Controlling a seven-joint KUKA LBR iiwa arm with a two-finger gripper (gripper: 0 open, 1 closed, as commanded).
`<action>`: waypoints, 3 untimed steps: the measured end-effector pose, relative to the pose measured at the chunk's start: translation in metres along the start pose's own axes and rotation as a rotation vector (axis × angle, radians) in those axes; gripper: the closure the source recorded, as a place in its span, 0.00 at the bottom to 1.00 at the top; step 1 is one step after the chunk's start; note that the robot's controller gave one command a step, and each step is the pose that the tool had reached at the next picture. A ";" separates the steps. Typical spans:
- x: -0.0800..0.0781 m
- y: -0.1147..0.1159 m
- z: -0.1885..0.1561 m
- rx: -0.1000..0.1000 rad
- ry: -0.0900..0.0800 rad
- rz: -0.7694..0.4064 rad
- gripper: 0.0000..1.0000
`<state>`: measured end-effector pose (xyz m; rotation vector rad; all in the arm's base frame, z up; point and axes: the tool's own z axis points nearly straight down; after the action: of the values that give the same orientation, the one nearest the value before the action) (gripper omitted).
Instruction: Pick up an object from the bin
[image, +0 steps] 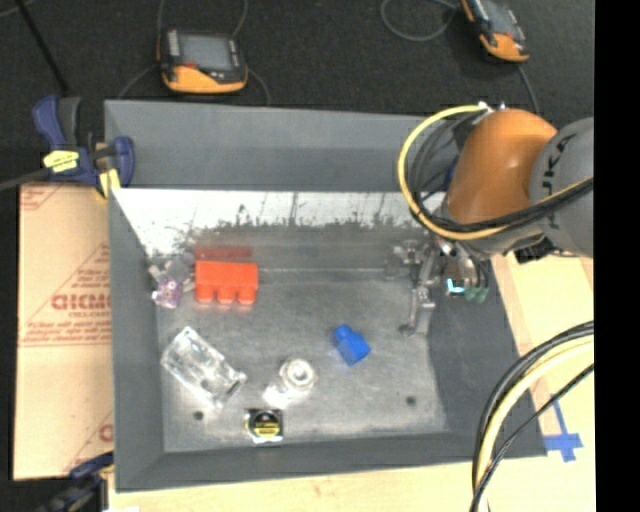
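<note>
Lettering can be read in one place on the robot: part of the KUKA name is seen on the grey link of the arm (570, 170) at the far right. The arm is brought in from the right over the bin's (280, 150) right wall, its wrist capped by a rounded orange cover (500, 165) and ringed by a loop of yellow and black cable (415, 150). Below the cover the gripper (420, 315) is hung down over the floor on the right side of the bin, near the right wall and about midway between the far and near walls. Whether its jaws are released or clenched cannot be told. The thing nearest to it is a small blue piece (350, 345), which lies on the floor near the bin's middle, to the left of the gripper and a little nearer, apart from it. Further left, an orange block (225, 280) with three rounded lobes is set toward the far wall, with a small purple and clear thing (165, 290) just beside it. Toward the near left a clear plastic piece (203, 365) is laid, a small round pale thing (296, 377) beside it, and a round yellow and black thing (264, 426) close to the near wall.
</note>
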<state>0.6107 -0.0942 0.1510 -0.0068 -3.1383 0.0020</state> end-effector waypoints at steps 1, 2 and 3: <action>0.047 0.029 0.082 -0.001 -0.003 -0.354 0.00; 0.018 0.090 0.078 0.000 -0.011 -0.491 0.00; 0.018 0.089 0.078 0.000 -0.009 -0.489 1.00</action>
<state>0.5925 -0.0057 0.0731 0.7549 -3.0554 0.0009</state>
